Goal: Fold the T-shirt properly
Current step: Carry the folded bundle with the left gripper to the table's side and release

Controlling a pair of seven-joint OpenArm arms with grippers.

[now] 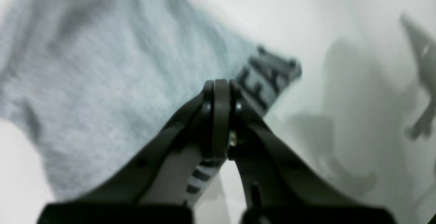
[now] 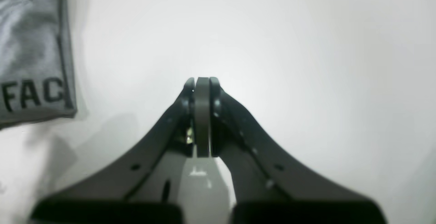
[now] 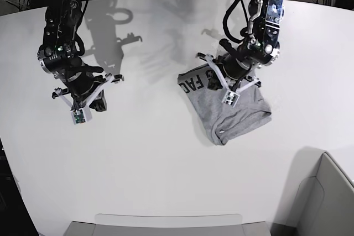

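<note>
The left gripper [image 1: 221, 86] hangs closed above the half-folded T-shirt [image 3: 229, 109]; the right gripper [image 2: 201, 84] hangs closed, empty. Next: complete the fold.

White table [image 3: 166, 164], folded grey T-shirt [image 3: 232, 111] lying on it, lettering showing

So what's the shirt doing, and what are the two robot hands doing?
Heather-grey cotton T-shirt: folded into a bundle, flat on the white table, lettering showing.
Left black tool: shut, over the shirt; any grip on the cloth can't be told.
Right black tool: shut, empty, over bare table, apart from the shirt.
</note>
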